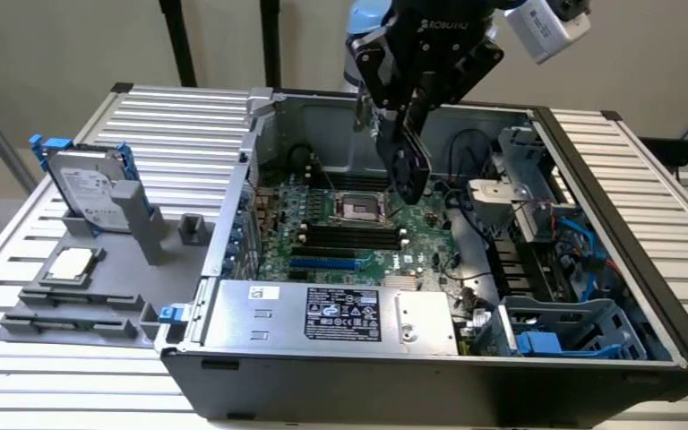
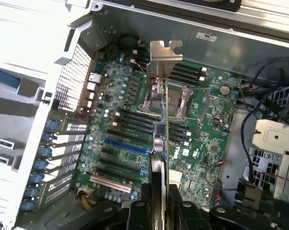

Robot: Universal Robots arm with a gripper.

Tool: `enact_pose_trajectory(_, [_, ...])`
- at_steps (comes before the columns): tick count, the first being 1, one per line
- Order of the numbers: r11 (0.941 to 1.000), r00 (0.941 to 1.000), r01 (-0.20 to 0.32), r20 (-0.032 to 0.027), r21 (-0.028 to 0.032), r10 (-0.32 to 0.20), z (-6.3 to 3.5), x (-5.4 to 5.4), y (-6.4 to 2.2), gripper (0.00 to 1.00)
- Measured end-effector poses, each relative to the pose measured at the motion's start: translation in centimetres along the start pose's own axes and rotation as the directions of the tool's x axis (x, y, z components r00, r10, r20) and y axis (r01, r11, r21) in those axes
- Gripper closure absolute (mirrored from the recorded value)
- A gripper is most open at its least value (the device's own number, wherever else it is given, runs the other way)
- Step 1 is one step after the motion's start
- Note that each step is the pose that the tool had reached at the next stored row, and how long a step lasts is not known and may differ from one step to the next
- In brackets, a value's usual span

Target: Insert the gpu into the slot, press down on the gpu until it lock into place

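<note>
We see the black two-fingered gripper (image 1: 401, 112) pinching the gpu (image 1: 410, 166), a flat matte-black rectangular expansion card. It is gripped along its upper edge, so the card hangs below the fingers inside the open grey metal computer case (image 1: 440, 385). Its long axis lies roughly level above the green motherboard (image 1: 422, 237). In the wrist view the card shows edge-on, with its silver metal bracket (image 2: 163, 57) at the end farthest from the fingers. We judge that the card hangs over the square metal CPU socket (image 1: 358, 208) and is clear of the board, though we cannot be sure of the gap. The slot (image 1: 323, 265), a long narrow bright-blue plastic connector strip, lies flat on the motherboard and is empty. It sits lower than the card, toward the exterior view's left, just in front of the near row of black parallel memory slots (image 1: 344, 235). It is near the silver-labelled power supply box (image 1: 332, 313). The slot's long axis runs roughly across the exterior view, and in the wrist view the card's thin edge lies crosswise to the blue strip. We therefore judge the two not yet aligned: card and slot are well apart, in place and in direction, and the insertion has not begun.
</note>
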State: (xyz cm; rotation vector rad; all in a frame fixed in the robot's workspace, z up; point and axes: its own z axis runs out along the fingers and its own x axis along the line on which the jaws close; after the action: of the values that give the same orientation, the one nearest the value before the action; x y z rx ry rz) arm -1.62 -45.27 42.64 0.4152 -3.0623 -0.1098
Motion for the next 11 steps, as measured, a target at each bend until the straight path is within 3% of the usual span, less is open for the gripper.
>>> enact_pose_trajectory(6, [0.9942, 0.9941, 0.108, -0.0085, 0.0037, -0.108, 0.12, 0.00, -0.01, 0.74])
enact_pose_trajectory(11, [0.9802, 0.9801, 0.198, -0.0160, 0.0063, -0.198, 0.23, -0.01, -0.02, 0.74])
